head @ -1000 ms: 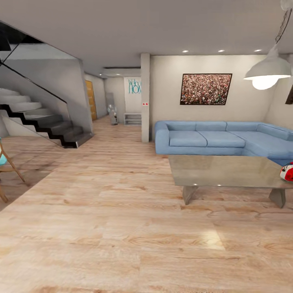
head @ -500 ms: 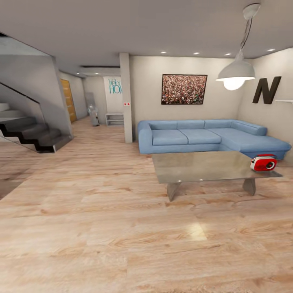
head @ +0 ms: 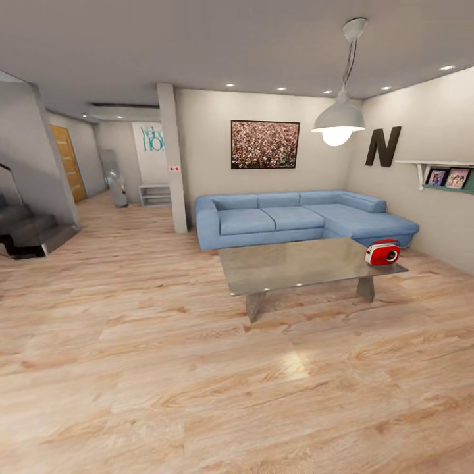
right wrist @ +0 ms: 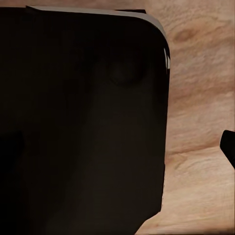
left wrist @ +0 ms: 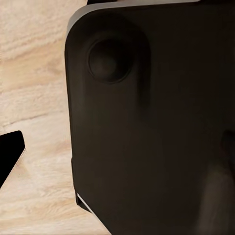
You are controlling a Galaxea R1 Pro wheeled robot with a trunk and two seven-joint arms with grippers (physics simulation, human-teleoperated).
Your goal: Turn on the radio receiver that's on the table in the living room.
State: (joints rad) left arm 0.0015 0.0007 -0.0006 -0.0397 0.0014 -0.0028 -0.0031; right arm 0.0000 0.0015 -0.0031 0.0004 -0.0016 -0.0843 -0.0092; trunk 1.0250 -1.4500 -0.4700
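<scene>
There, the radio receiver (head: pixel 382 253) stood upright on the far right corner of the worktop (head: pixel 296 264), its round dial facing out over the wood floor (head: pixel 197 368) and its red handle on top. It sat close to the worktop's right edge, well apart from the rest of the glossy grey top, which mirrored the ceiling lights. The worktop rested on two angled grey legs.

Just behind the worktop ran the blue L-shaped sofa (head: pixel 289 220), its long section against the back wall and its short arm coming forward past the radio receiver's side. Above the sofa hung a crowd picture (head: pixel 264 144), and a white pendant lamp (head: pixel 338 120) hung lit from the ceiling. On the right wall was a big dark letter N (head: pixel 382 146), with a shelf (head: pixel 440 172) carrying small framed pictures beside it. A square pillar (head: pixel 172 158) stood left of the sofa, a hallway with a wooden door (head: pixel 68 162) opened beyond it, and the foot of a dark staircase (head: pixel 29 234) showed at the far left.

No place relative to either claw could be given for the radio receiver. In the left wrist view a dark rounded panel of the robot's body (left wrist: pixel 147 117) lay over pale floorboards (left wrist: pixel 34 98); in the right wrist view a similar dark panel (right wrist: pixel 83 122) lay over the floorboards (right wrist: pixel 200 122). Whether either claw was released or clenched could not be told.
</scene>
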